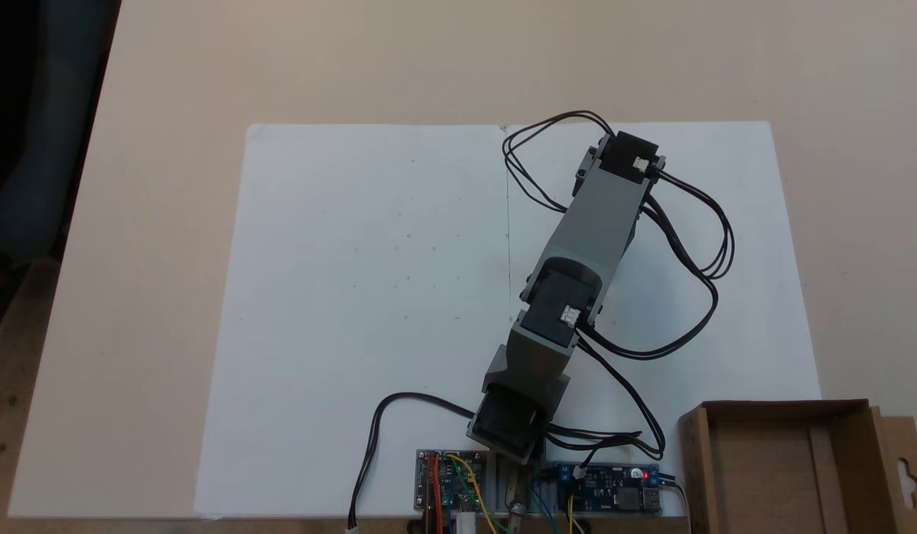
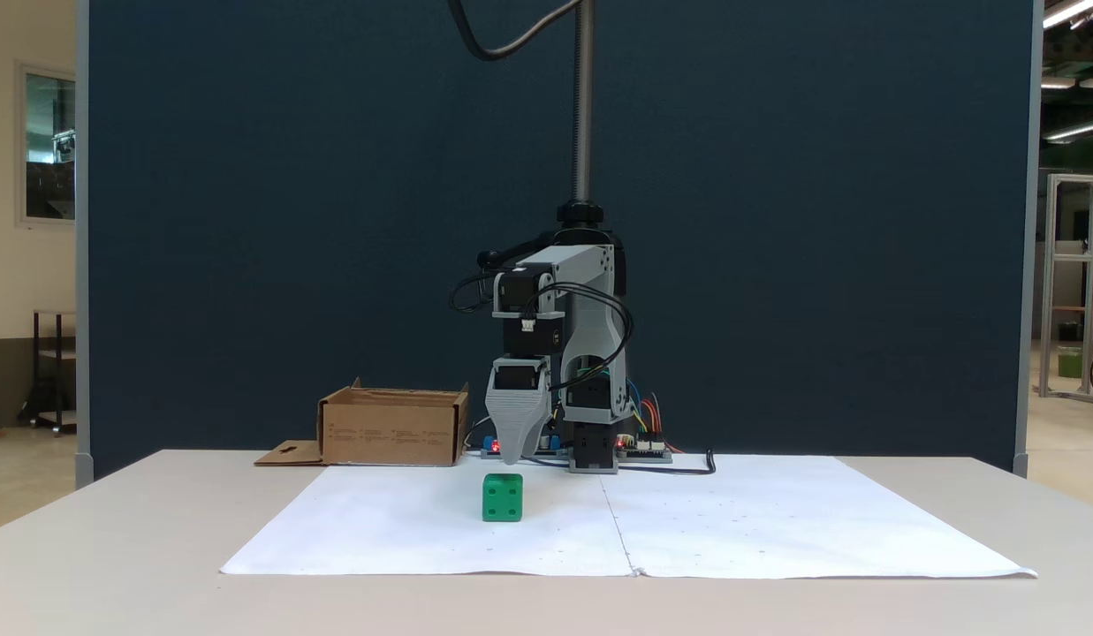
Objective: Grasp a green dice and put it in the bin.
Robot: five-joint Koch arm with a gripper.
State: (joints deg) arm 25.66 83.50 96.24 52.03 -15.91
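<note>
Hovering above green dice (image 2: 503,497), gripper (image 2: 517,455) (jaw gap hidden, grip unreadable); misaligned descent could nudge cube; bin (image 2: 393,427) to my right.

Even, diffuse indoor light falls across the white paper (image 2: 634,521) in both fixed views, with faint shadows beneath the arm (image 1: 577,245), no glare, and slightly soft focus throughout.

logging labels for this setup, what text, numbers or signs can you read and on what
Nothing is legible.
Brown cardboard box: faint rows of print on its front wall, too small to read.
Green and blue circuit boards at the arm's base: markings too blurred to read.
Bright green plastic dice: recessed pips, no writing.
</note>
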